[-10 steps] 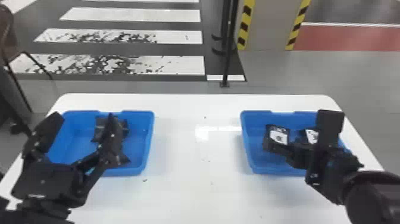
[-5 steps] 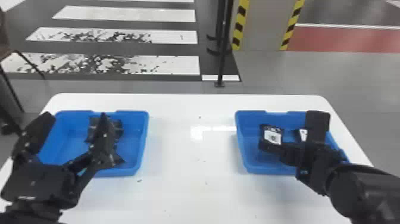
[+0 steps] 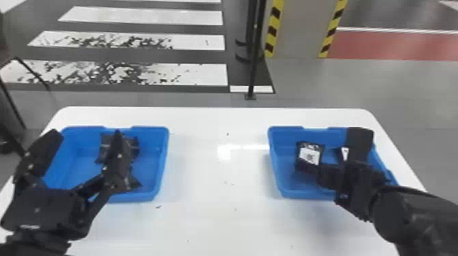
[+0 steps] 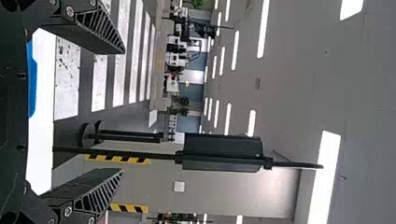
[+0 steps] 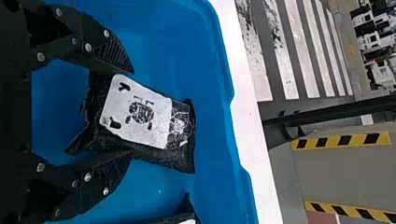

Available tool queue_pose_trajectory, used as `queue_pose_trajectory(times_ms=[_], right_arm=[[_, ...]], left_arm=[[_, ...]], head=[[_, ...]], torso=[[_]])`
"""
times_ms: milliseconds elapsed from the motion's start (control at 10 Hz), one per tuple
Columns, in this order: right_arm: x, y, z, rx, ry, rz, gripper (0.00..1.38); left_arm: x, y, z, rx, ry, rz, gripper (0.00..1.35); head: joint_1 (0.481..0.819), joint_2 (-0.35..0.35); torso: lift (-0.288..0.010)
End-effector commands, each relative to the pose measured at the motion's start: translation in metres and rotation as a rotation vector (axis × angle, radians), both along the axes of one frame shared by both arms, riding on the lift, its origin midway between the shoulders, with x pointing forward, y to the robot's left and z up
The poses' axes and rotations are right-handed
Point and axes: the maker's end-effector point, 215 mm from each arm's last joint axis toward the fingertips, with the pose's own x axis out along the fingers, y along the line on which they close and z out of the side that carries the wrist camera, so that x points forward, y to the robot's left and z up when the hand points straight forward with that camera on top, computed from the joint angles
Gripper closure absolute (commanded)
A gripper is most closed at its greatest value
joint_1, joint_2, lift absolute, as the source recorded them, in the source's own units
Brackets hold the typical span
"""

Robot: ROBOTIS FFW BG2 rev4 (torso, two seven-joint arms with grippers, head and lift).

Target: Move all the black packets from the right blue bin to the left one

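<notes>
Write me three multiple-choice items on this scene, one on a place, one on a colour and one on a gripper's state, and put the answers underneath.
1. Where is the right gripper?
A) At the left blue bin
B) Over the table midway between the bins
C) At the right blue bin

2. What colour is the label on the packet beside the right gripper's fingers?
A) White
B) Yellow
C) Green

3. How do the left gripper's fingers stand?
A) Pressed together
B) Apart, with nothing held
C) Closed on a packet

Answers:
1: C, the head view shows it reaching to that bin.
2: A, the right wrist view shows a white label with black print.
3: B, the left wrist view shows a wide gap, with only the room beyond in it.
</notes>
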Motion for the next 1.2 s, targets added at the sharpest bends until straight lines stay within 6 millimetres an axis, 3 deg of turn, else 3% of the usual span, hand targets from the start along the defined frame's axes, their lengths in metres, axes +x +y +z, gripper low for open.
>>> queue_pose_trajectory(times_ms=[0, 100, 300, 600, 700, 900, 1100], right_arm=[[-0.001, 0.001, 0.000, 0.007, -0.005, 0.001, 0.89], [-0.004, 0.008, -0.005, 0.047, -0.001, 0.000, 1.09], [-0.004, 0.007, -0.002, 0.054, -0.029, -0.003, 1.13], [-0.019, 0.026, 0.025, 0.112, -0.144, 0.036, 1.13], [-0.025, 0.035, 0.039, 0.140, -0.188, 0.060, 1.13], [-0.014, 0.056, 0.082, 0.230, -0.351, 0.157, 1.13], [-0.012, 0.107, 0.136, 0.326, -0.494, 0.326, 1.13]], left_arm=[[0.001, 0.000, -0.003, -0.004, 0.004, -0.001, 0.14], [0.000, 0.000, -0.001, -0.006, -0.001, -0.002, 0.14], [0.000, 0.001, -0.004, -0.009, 0.001, -0.001, 0.14], [-0.001, 0.001, 0.001, -0.016, -0.016, -0.004, 0.14], [-0.001, 0.001, 0.001, -0.016, -0.016, -0.004, 0.14], [0.001, -0.001, 0.000, -0.022, -0.016, -0.008, 0.14], [0.004, -0.006, -0.002, -0.042, -0.013, -0.024, 0.14]], head=[[0.695, -0.051], [0.695, -0.050], [0.695, -0.044], [0.695, -0.031], [0.695, -0.023], [0.695, -0.003], [0.695, 0.033]], torso=[[-0.140], [-0.140], [-0.140], [-0.140], [-0.140], [-0.140], [-0.140]])
